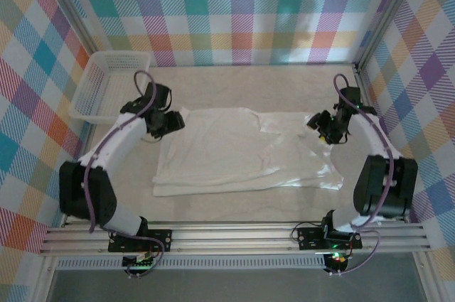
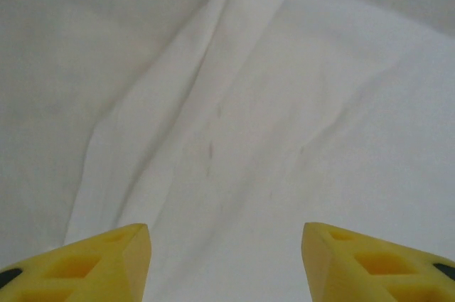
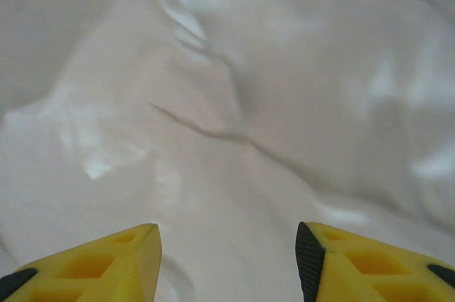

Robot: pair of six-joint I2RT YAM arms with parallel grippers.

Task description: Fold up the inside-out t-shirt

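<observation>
t-shirt point(image 1: 242, 149) is spread on table point(image 1: 234, 82) | left gripper point(image 2: 226, 227) is held open over it, nothing gripped | right gripper point(image 3: 226, 225) is held open over it, nothing gripped

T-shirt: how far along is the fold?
Done: the t-shirt lies flat across the table, apparently with one lengthwise fold along its near edge. In hand: nothing; left gripper and right gripper hang open over its two ends. To do: the remaining folds into a compact shape.
</observation>
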